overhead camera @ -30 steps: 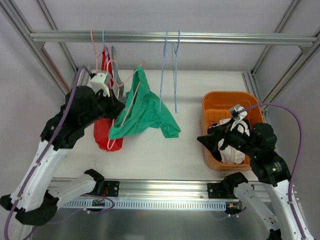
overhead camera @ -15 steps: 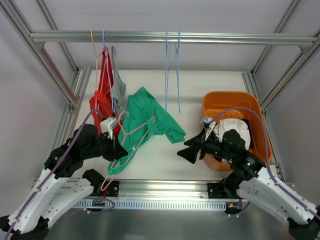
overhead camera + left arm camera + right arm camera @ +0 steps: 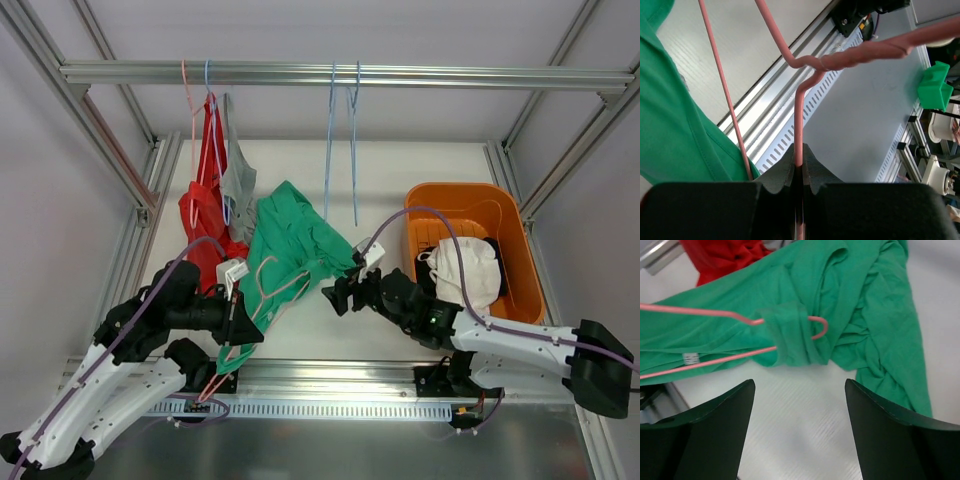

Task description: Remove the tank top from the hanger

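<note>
A green tank top point(image 3: 290, 245) lies spread on the white table, still threaded on a pink wire hanger point(image 3: 262, 290). In the right wrist view its strap point(image 3: 790, 335) wraps the hanger's end point(image 3: 817, 327). My left gripper point(image 3: 236, 320) is shut on one sloping arm of the pink hanger near the table's front edge, beside the green cloth point(image 3: 675, 110). My right gripper point(image 3: 340, 293) is open and empty, low over the table just in front of the tank top point(image 3: 860, 315).
A red garment point(image 3: 205, 200) and a grey one point(image 3: 238, 180) hang on the rail at the back left. Two blue hangers point(image 3: 340, 140) hang in the middle. An orange basket point(image 3: 500, 205) with white and black clothes stands at the right.
The left gripper has pulled the hanger and green tank top off the rail down to the table front. The right arm has swung left from the basket toward the tank top.
</note>
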`<state>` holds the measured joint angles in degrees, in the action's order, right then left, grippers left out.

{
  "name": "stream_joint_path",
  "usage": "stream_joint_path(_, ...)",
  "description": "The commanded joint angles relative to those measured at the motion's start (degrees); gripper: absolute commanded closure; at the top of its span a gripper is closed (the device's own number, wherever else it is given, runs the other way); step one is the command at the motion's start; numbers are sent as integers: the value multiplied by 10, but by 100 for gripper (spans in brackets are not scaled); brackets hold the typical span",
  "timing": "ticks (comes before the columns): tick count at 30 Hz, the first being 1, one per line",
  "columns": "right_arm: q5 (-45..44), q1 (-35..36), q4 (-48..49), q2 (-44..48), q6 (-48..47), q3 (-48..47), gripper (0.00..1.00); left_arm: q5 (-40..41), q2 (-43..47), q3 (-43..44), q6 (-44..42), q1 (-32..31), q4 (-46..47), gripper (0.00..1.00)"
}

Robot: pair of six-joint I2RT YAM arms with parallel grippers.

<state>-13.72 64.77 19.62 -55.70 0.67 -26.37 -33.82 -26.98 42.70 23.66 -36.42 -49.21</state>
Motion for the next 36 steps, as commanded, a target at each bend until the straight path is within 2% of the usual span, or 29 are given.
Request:
stream_joint_path(1,-83,0,83,-45,-55,-32,23,-60,18,23,17,-6,5,100)
stream_joint_path(8,-53,-3,121,-119,-75,-72,34,-80,32,33,20,-6,4,100)
stream_joint_path(9,-44,-3,127,-121,-74,-73,39,-80,33,34,22,-6,5,100)
stream_joint_path(13,-55,-3,166,-131,-75,-65,63,-84,40,36,23,-6,5,100)
stream_joint_path(14,-68,-3,174,-130,-76,-61,75,-88,41,37,22,-6,5,100)
stream_joint_path(15,-78,-3,178,-128,-75,-56,99,-87,43,39,21,-6,5,100)
stream_joint_path(24,-180,-14,191,-16,-74,9,100,-97,36,27,10,-6,5,100)
stream_joint_path(28,-198,-50,149,18,-71,10,100,-115,32,46,0,-6,5,100)
stream_joint_path(31,-164,-93,96,30,-55,-4,100,-121,23,83,-7,-6,5,100)
stream_joint_path(36,-63,-99,54,74,-36,-5,100,-106,-14,188,-34,-6,38,100)
